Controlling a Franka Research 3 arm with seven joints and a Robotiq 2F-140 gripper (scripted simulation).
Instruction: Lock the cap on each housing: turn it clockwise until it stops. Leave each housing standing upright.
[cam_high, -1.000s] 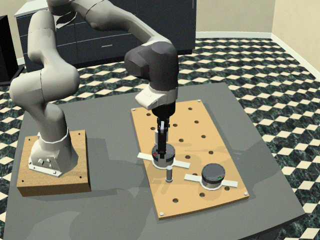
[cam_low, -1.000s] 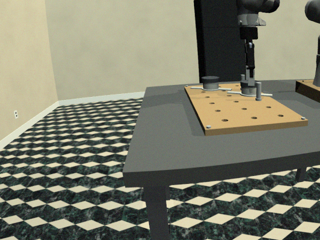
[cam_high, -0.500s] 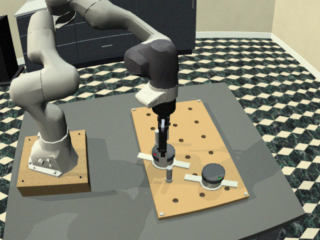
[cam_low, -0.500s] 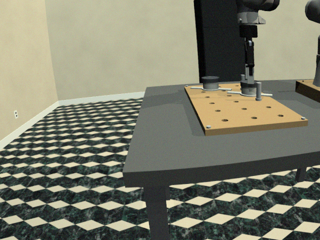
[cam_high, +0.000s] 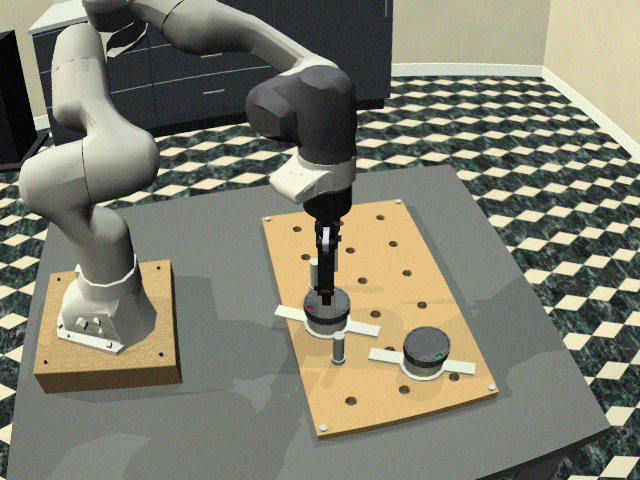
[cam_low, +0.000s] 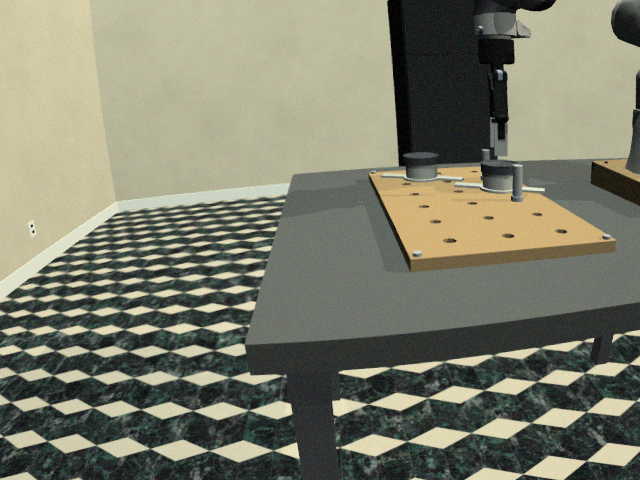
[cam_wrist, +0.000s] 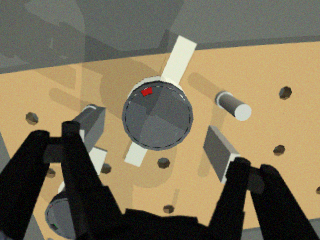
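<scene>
My black two-finger gripper (cam_high: 326, 299) (cam_low: 498, 152) (cam_wrist: 156, 128) hangs with its fingers spread, gripping nothing, above the dark grey round cap with a red mark (cam_high: 326, 303) (cam_low: 498, 165) (cam_wrist: 158, 116). Its upright grey housing (cam_high: 326, 326) (cam_low: 497, 181) stands on the tan wooden pegboard (cam_high: 439, 289) (cam_low: 496, 227), near the green-marked dark cap (cam_high: 426, 345) (cam_low: 420, 158) (cam_wrist: 64, 216).
</scene>
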